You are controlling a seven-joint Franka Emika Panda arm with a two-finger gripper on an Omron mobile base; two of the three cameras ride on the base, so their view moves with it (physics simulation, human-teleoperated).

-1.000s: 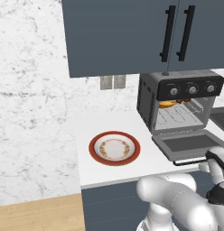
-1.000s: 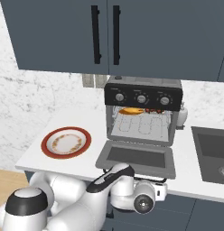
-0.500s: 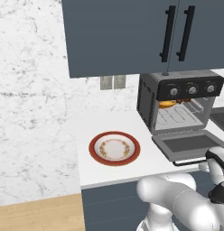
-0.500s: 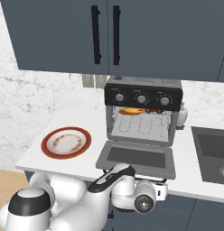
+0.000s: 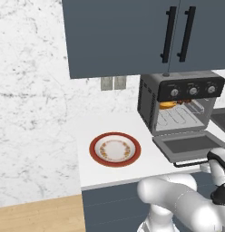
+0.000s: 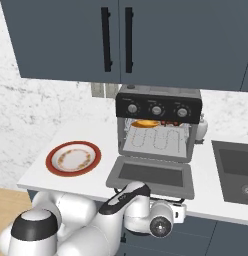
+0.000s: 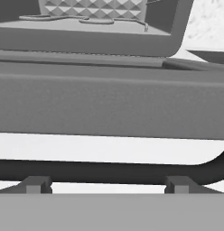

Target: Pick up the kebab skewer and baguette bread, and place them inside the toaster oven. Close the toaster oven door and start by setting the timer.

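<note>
The toaster oven (image 6: pixel 158 107) stands on the counter with its door (image 6: pixel 151 175) dropped flat open. On the upper rack lies the golden baguette bread (image 6: pixel 145 123) (image 5: pixel 167 105), and a small dark red bit that looks like the kebab skewer (image 6: pixel 169 123) sits beside it. My gripper (image 7: pixel 107 187) is open and low at the counter's front edge, just under the door. Its fingertips (image 7: pixel 37 185) stand wide apart right below the door's dark bar handle (image 7: pixel 109 171) (image 5: pixel 192 163). Nothing is between them.
A red-rimmed plate (image 6: pixel 73 158) (image 5: pixel 115 149) lies on the white counter left of the oven. A dark sink (image 6: pixel 236 167) is set in at the right. A small white jar (image 6: pixel 202 127) stands behind the oven's right side. Dark cabinets hang overhead.
</note>
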